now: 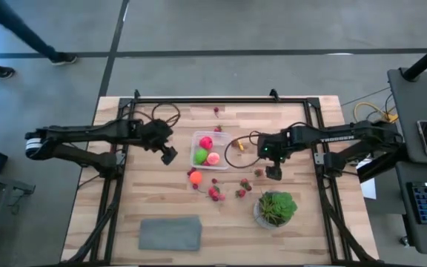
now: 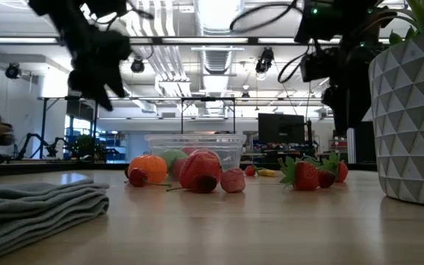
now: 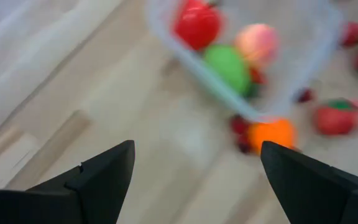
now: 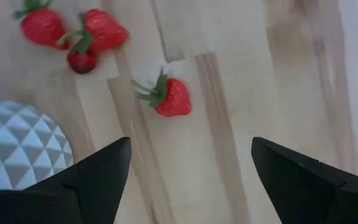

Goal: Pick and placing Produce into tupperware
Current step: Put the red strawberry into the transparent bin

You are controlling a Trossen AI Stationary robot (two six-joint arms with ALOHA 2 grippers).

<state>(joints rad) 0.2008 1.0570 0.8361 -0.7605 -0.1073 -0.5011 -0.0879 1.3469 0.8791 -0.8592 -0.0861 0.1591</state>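
Observation:
The clear tupperware [image 1: 196, 137] sits mid-table and holds a red piece [image 1: 206, 142], a lime-green piece [image 1: 201, 156] and a pink-peach piece [image 1: 213, 158]. An orange piece [image 1: 195, 177] lies on the wood just outside its near-left corner, also visible in the left wrist view [image 3: 272, 134]. Several small strawberries [image 1: 216, 193] are scattered on the table toward the near side. My left gripper [image 1: 169, 156] hovers open just left of the tupperware [image 3: 166, 43]. My right gripper [image 1: 273, 173] hovers open to the right of the box, above one strawberry [image 4: 171, 98].
A leafy green plant in a white faceted pot [image 1: 276, 208] stands near-right, close to my right gripper, and shows in the right wrist view [image 4: 17, 143]. A folded grey mat [image 1: 170, 233] lies at the near edge. A yellow piece [image 1: 232, 144] lies right of the box. People walk beyond the table.

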